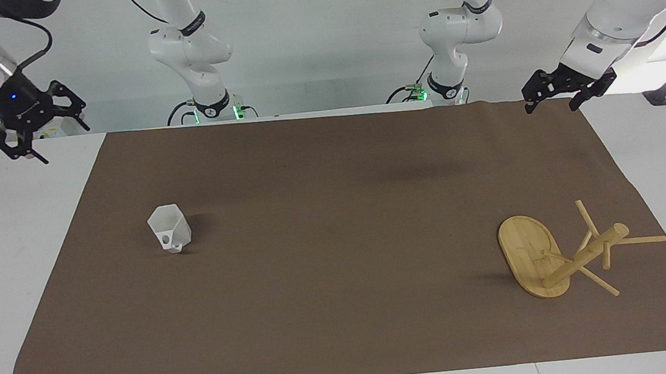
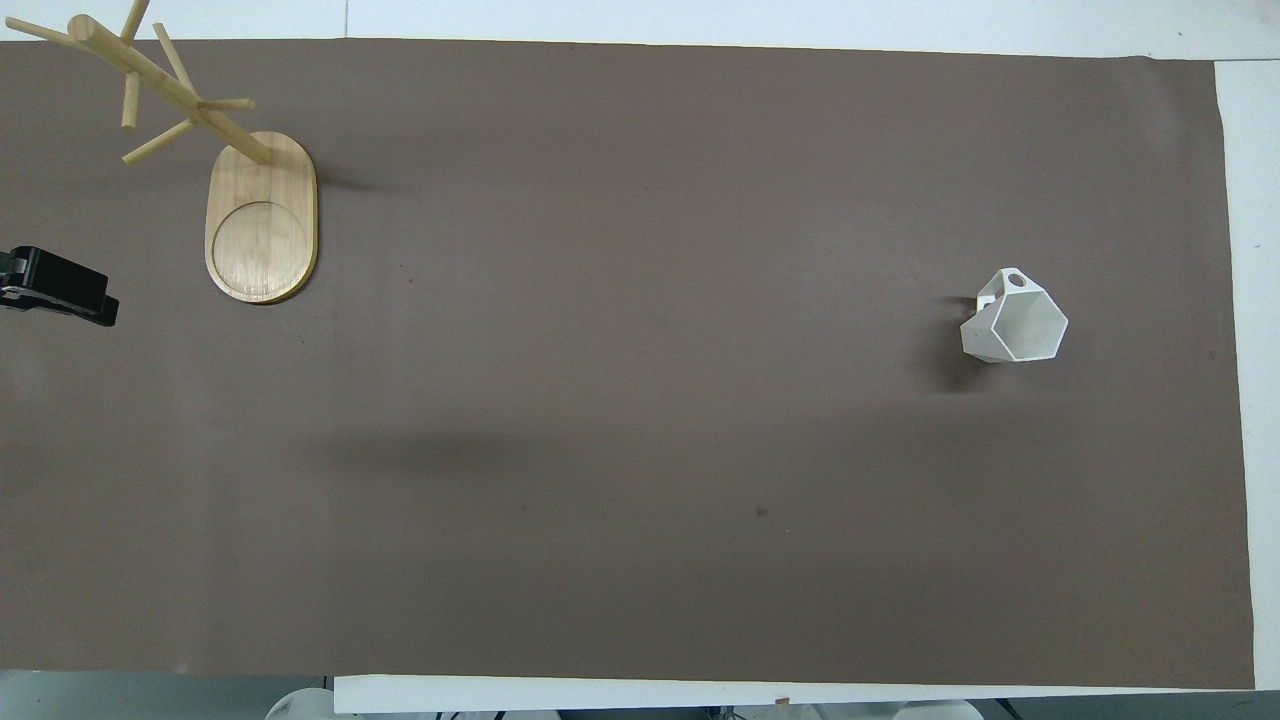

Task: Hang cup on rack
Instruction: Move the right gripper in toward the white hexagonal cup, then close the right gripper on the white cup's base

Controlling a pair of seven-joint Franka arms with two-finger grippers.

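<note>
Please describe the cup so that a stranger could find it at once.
On the brown mat, toward the right arm's end, the cup stands alone, apart from the bamboo rack. It is small, white and faceted, with a pierced handle tab.

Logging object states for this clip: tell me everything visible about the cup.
The cup is small, white and plastic-looking, with faceted hexagonal sides tapering toward its bottom. A small handle tab, pierced by a round hole, sticks out at its rim. It stands mouth up, looking empty, alone on the brown mat toward the right arm's end. No gripper touches it.
</note>
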